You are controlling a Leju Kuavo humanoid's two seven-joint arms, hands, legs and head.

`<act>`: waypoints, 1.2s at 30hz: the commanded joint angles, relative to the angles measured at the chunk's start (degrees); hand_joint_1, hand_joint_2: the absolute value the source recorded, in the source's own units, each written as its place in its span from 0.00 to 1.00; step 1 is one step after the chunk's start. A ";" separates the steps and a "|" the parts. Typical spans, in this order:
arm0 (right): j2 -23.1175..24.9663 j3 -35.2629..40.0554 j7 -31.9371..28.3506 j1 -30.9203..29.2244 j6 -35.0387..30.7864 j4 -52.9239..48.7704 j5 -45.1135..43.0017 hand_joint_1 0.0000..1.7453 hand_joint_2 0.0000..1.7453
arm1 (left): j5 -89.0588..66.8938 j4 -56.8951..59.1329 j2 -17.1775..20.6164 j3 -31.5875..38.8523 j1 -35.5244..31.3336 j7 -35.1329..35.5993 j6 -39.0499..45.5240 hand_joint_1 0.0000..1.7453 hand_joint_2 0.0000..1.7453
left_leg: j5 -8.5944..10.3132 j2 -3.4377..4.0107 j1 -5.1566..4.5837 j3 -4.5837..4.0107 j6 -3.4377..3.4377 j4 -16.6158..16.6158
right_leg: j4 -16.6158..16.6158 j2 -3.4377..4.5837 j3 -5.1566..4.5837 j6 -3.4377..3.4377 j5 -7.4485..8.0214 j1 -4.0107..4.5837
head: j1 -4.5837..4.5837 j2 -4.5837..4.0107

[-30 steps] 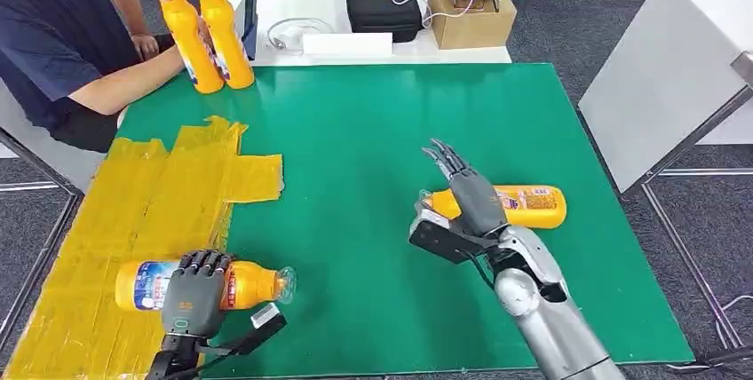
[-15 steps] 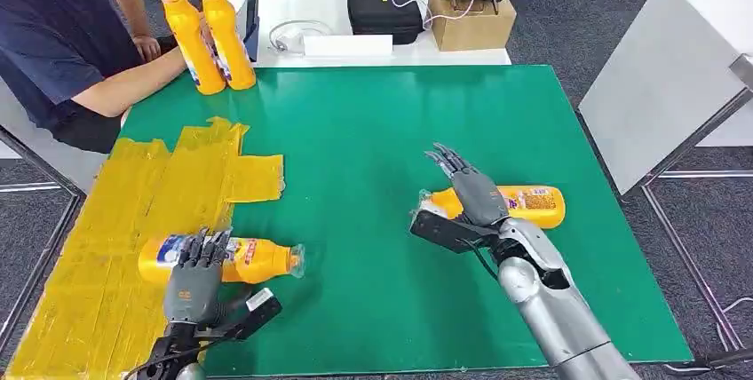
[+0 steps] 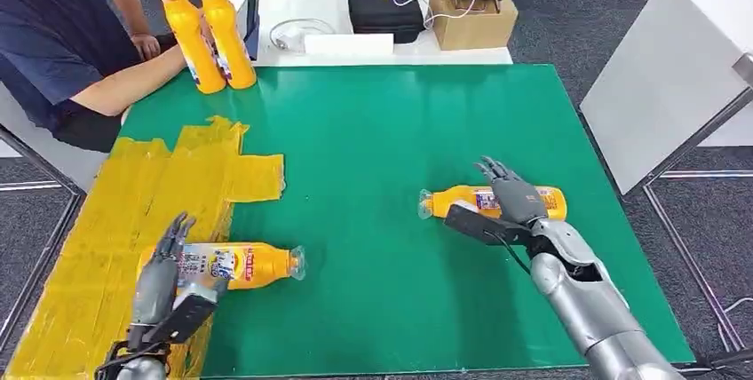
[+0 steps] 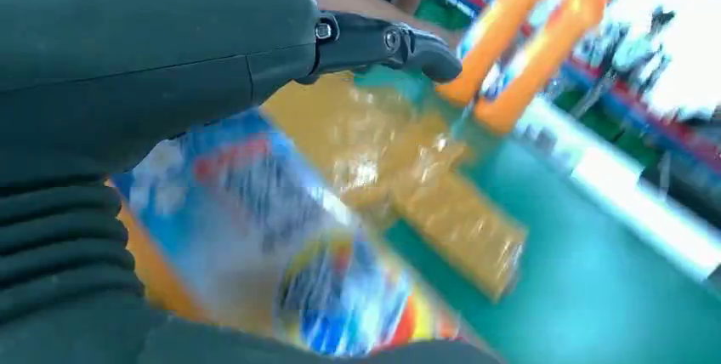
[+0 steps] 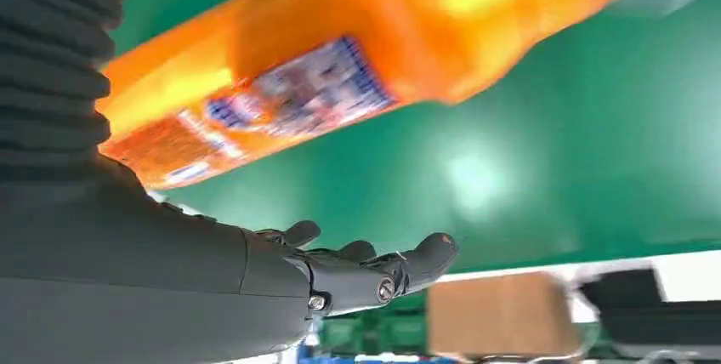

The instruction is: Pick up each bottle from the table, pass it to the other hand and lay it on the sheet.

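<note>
An orange juice bottle (image 3: pixel 247 265) lies on its side, its base on the yellow sheet (image 3: pixel 133 193) and its cap end over the green mat (image 3: pixel 373 122). My left hand (image 3: pixel 164 275) hovers at the bottle's base end with fingers spread, holding nothing. The left wrist view shows that bottle (image 4: pixel 281 253) blurred under the fingers (image 4: pixel 383 41). A second orange bottle (image 3: pixel 453 202) lies on the mat at the right. My right hand (image 3: pixel 511 202) is stretched over its middle with fingers apart. In the right wrist view this bottle (image 5: pixel 357 66) lies apart from the fingers (image 5: pixel 366 275).
At the far left a person (image 3: pixel 62 43) holds two upright orange bottles (image 3: pixel 209 38) at the mat's corner. Behind the mat, a white table carries a black case (image 3: pixel 382 3) and a cardboard box (image 3: pixel 471 16). A white board (image 3: pixel 666 69) stands to the right.
My left hand has let go of the bottle, opened, and risen; the bottle now lies across the sheet's edge. My right hand has slid right along the second bottle.
</note>
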 commanded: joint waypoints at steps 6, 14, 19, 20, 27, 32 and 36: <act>-0.55 -6.56 0.27 -3.11 2.39 11.72 4.98 0.00 1.00 | 7.18 -7.34 -5.26 8.32 -0.52 -4.46 -5.31 0.00 0.00 | 0.03 0.08 -0.02 -0.01 0.03 -0.01 | -0.01 0.01 0.00 -0.10 0.05 -0.01 | 0.00 0.00; -1.93 -4.39 0.79 -4.21 5.26 20.38 7.14 0.00 1.00 | 7.47 -5.69 -4.56 5.54 -2.21 -4.22 -4.54 0.00 0.00 | 0.02 -0.01 -0.05 0.01 0.02 -0.01 | -0.02 -0.05 0.03 -0.05 0.01 -0.01 | -0.02 0.00; -6.49 -0.16 -0.03 -2.64 13.66 24.98 9.57 0.92 1.00 | 8.70 -1.83 -3.44 3.11 -4.98 -4.27 -3.94 0.00 0.00 | 0.07 -0.19 -0.03 0.05 0.03 -0.05 | -0.09 -0.24 0.14 -0.06 0.01 0.01 | 0.00 0.00; -7.12 -0.06 -0.40 -1.82 13.76 25.65 9.45 1.00 1.00 | 8.87 -0.97 -3.20 2.62 -5.60 -4.34 -3.82 0.00 0.00 | 0.11 -0.23 -0.04 0.11 0.04 -0.09 | -0.15 -0.31 0.20 -0.10 0.03 0.00 | -0.04 0.00; -6.87 0.37 -0.39 -1.72 12.99 26.04 9.68 1.00 1.00 | 9.10 -0.23 -3.05 2.07 -5.85 -4.46 -3.03 0.00 0.00 | 0.09 -0.22 0.02 0.51 0.05 -0.10 | -0.35 -0.32 0.61 -0.10 0.08 0.06 | 0.00 0.00; -6.45 -1.02 -1.12 -1.45 11.50 24.49 8.06 1.00 1.00 | 9.73 -1.43 -2.81 1.76 -4.93 -4.19 -2.66 0.00 0.00 | 0.00 -0.22 0.01 0.84 0.09 -0.05 | -0.39 -0.30 0.41 -0.07 0.03 0.05 | 0.00 0.00; -2.50 -4.41 -4.03 -1.61 8.64 19.84 2.90 1.00 1.00 | 18.20 -4.51 -3.40 3.41 -2.69 -2.31 -11.68 0.00 0.00 | 0.03 -0.01 0.01 0.76 0.11 -0.13 | -0.45 -0.13 0.63 -0.12 0.12 0.06 | 0.00 0.00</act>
